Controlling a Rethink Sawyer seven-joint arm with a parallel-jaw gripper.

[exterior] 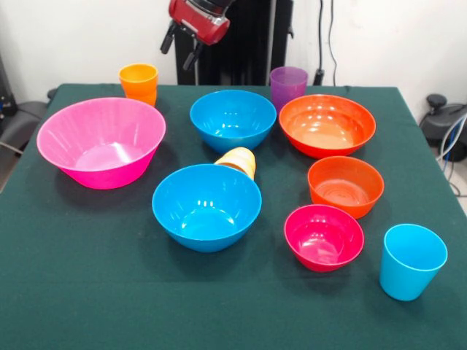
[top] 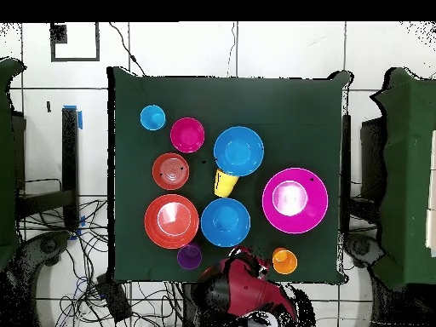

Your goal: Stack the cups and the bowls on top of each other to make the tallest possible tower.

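Cups and bowls sit spread across your green table (exterior: 66,292), none stacked. From the left of the front view you have the large pink bowl (exterior: 101,141), with the orange cup (exterior: 139,82) upright behind it near the far edge. Next comes one blue bowl (exterior: 206,206) nearer the camera, and the yellow-orange cup (exterior: 238,161) lies on its side, touching that bowl's far rim. A second blue bowl (exterior: 233,119) stands behind that cup. The purple cup (exterior: 288,86) stands upright just behind the wide orange-red bowl (exterior: 327,125). In front of that bowl you see the small orange bowl (exterior: 345,185), then the small magenta bowl (exterior: 324,236). The light blue cup (exterior: 411,260) stands upright, farthest right. Your gripper (exterior: 181,45) hangs above the far edge, fingers apart and empty.
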